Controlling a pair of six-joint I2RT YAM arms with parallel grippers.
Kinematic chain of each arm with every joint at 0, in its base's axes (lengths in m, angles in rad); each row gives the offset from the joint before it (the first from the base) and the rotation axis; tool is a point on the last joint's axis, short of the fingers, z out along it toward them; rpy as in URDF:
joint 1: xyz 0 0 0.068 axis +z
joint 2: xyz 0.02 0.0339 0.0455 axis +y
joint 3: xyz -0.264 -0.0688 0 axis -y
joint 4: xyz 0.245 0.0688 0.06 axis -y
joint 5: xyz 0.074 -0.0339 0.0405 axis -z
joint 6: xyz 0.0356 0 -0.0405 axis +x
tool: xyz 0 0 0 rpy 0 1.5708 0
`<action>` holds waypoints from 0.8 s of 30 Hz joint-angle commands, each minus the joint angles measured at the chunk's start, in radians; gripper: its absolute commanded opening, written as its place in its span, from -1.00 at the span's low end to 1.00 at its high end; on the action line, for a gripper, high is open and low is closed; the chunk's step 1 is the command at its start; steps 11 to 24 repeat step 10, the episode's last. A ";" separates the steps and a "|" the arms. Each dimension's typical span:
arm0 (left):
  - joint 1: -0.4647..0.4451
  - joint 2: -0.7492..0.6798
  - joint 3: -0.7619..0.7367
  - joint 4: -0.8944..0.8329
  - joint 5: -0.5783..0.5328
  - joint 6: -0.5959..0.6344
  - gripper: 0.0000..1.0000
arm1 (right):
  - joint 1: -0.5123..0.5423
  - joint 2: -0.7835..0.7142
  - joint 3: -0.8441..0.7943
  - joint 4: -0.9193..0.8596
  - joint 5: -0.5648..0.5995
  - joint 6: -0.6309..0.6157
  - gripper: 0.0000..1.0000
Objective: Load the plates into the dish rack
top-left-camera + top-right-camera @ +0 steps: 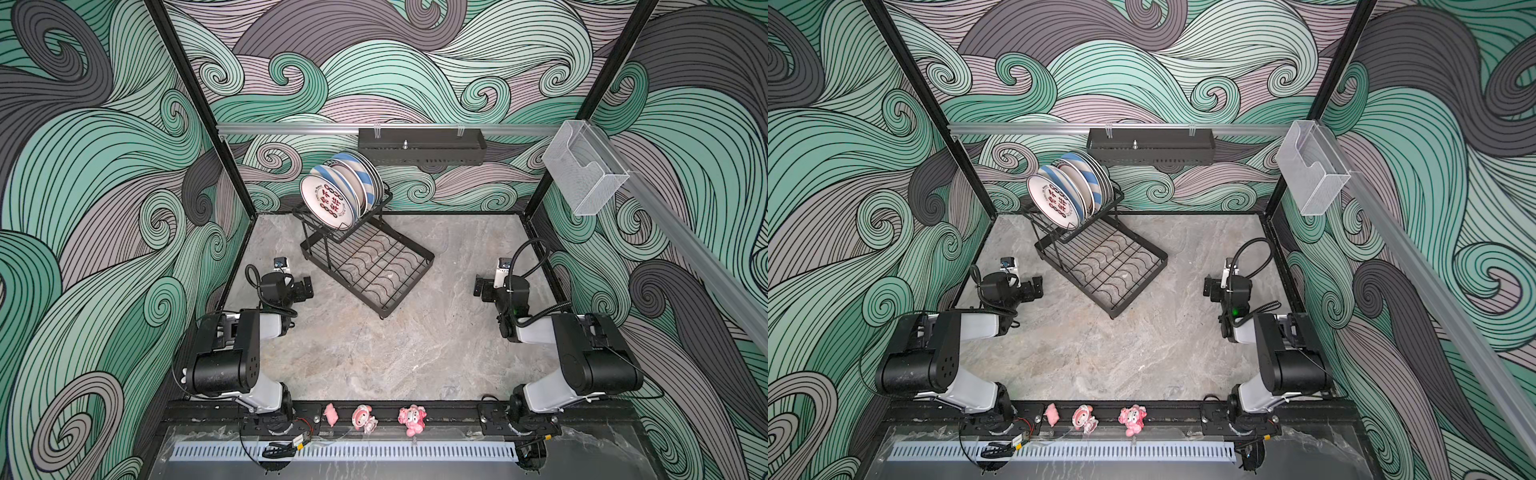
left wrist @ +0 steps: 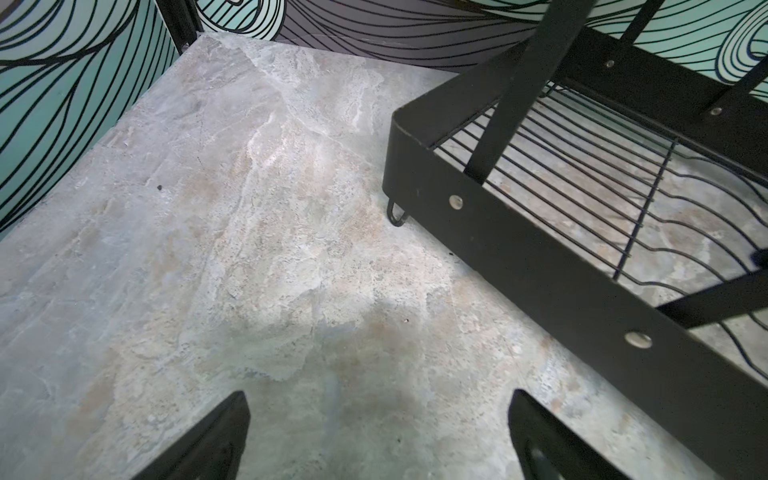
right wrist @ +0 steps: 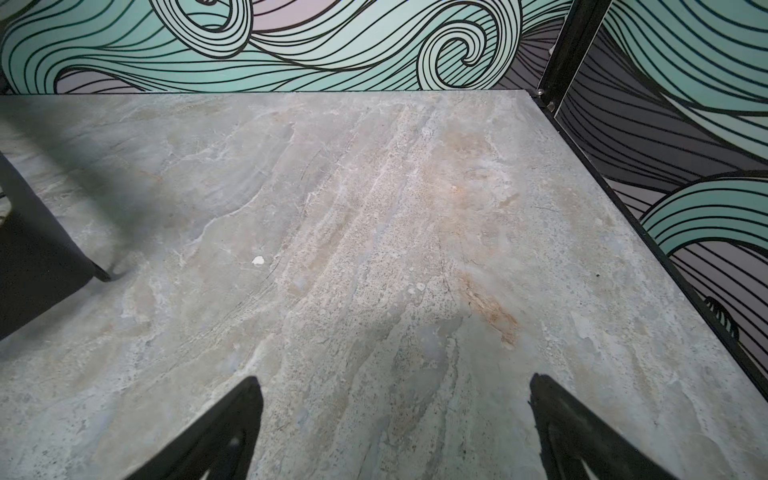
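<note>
The left gripper [image 1: 308, 286] hovers low over the grey marbled tabletop [image 1: 374, 357] with its black fingers [image 2: 216, 436] spread wide and nothing between them. The right gripper [image 1: 478, 286] hangs the same way on the other side, its fingers [image 3: 224, 424] apart and empty too.

Between the two, and a little beyond their tips, sits the black wire two-tier dish rack [image 1: 376, 268]. It is closer to the left gripper, and the wrist view there shows the flat black frame of its lower tray [image 2: 540, 257] just beside the tips. The rack lies askew. Its long axis runs from the raised basket at the far end, slanting back toward the right gripper's side.

The round dinner plates [image 1: 345, 187] stand on edge in that raised basket, packed in a row across the rack's length. Their faces are turned toward the left gripper. The front plate is white with red and black characters [image 1: 328, 203], and blue-and-white striped plates [image 1: 362, 178] show behind it.
</note>
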 commanded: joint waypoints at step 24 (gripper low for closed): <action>-0.003 -0.008 0.026 0.017 0.006 0.016 0.97 | 0.003 -0.010 0.010 0.033 -0.025 -0.011 0.99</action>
